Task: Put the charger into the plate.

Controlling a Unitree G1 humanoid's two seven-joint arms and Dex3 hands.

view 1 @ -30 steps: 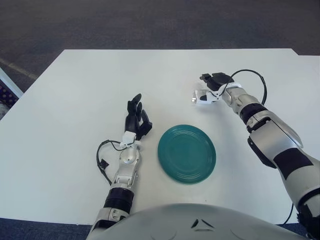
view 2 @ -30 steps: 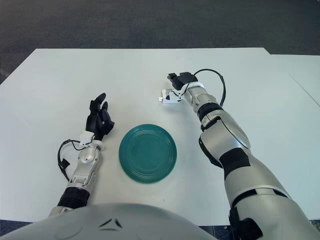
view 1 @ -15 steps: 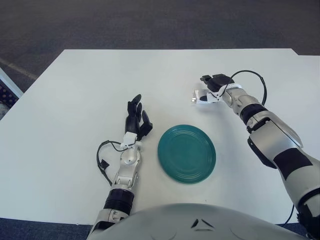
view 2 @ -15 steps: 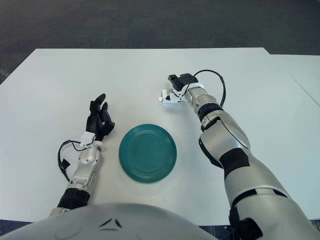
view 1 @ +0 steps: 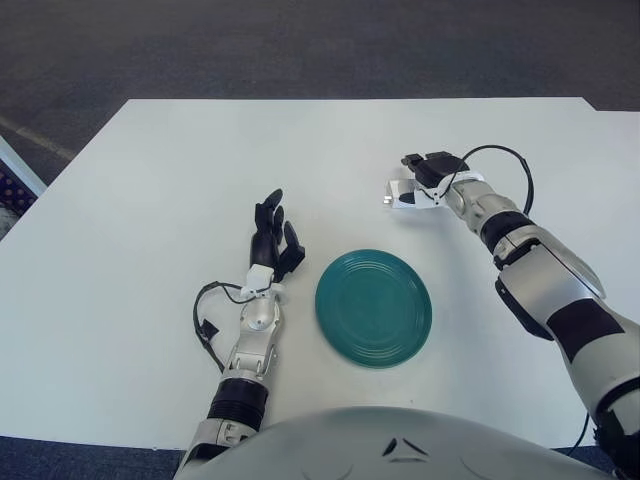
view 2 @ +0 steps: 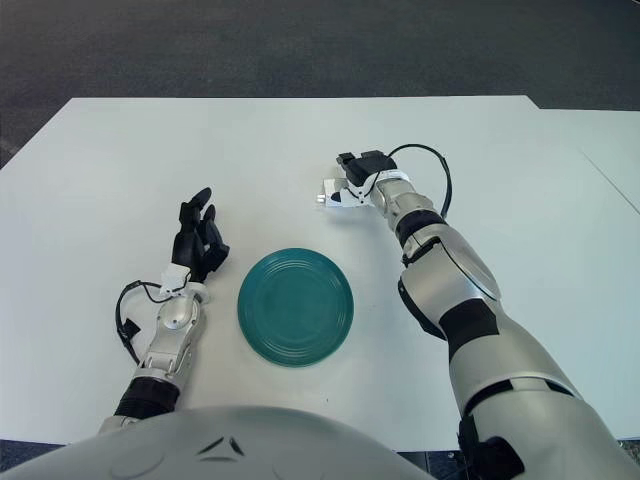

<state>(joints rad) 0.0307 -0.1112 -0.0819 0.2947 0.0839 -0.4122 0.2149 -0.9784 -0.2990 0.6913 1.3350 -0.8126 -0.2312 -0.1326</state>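
A small white charger (view 1: 398, 192) lies on the white table, beyond the plate and a little to its right. My right hand (view 1: 426, 170) reaches in from the right, its dark fingers open beside the charger and not gripping it. The round teal plate (view 1: 334, 290) sits in the near middle of the table with nothing in it. My left hand (view 1: 272, 235) shows just left of the plate, its fingers spread, pointing away from me and holding nothing.
A black cable (view 1: 505, 160) loops from my right wrist over the table. Another thin black cable (view 1: 205, 315) curls beside my left forearm. The table's far edge (view 1: 350, 99) borders dark carpet.
My right hand and the charger have shifted only slightly. The left hand and the plate have stayed where they were.
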